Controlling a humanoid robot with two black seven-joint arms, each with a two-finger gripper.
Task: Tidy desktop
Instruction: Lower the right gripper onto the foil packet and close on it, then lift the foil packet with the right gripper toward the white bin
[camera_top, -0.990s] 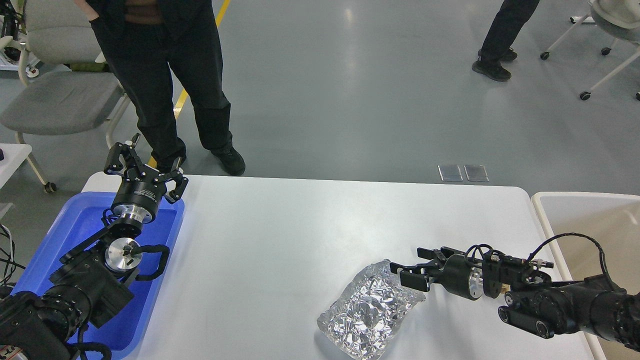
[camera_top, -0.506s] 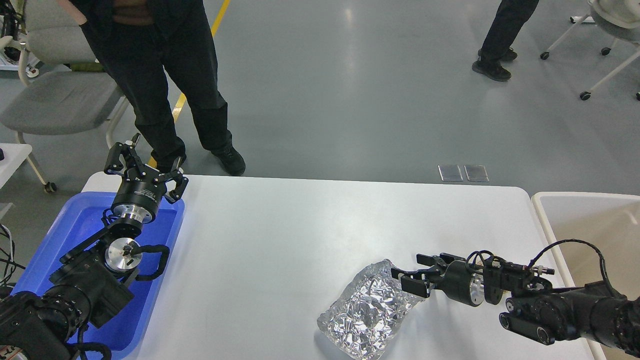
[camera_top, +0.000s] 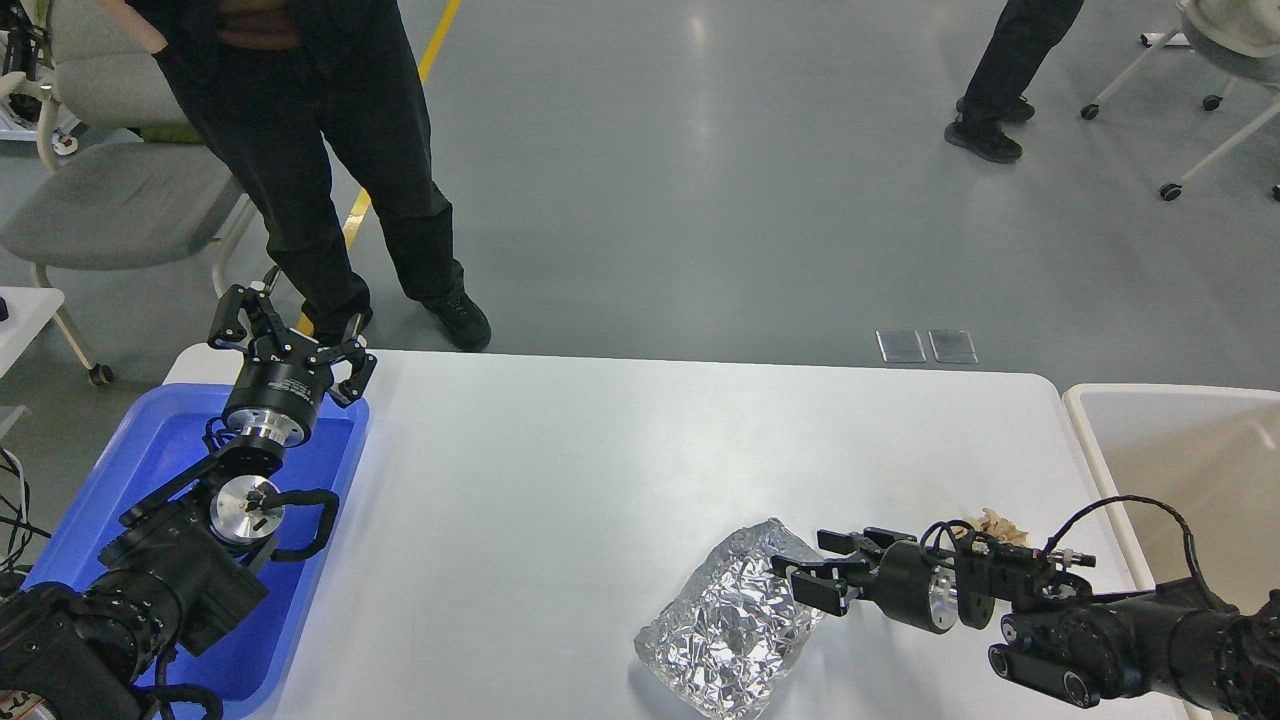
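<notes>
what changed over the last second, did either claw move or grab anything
The right claw slid lower and leftward onto the right edge of the crumpled foil bag; it is open, with nothing gripped yet. A small pale object now shows behind the right arm. The left claw stayed open above the blue tray, and the foil bag stayed put on the desktop.

Single head view, looking forward and down from above the near edge of the large white matte rectangular desktop (camera_top: 560, 460). Close range: both black arms enter at the bottom corners. Beyond the left gripper (camera_top: 288, 335), grey floor and standing legs.
</notes>
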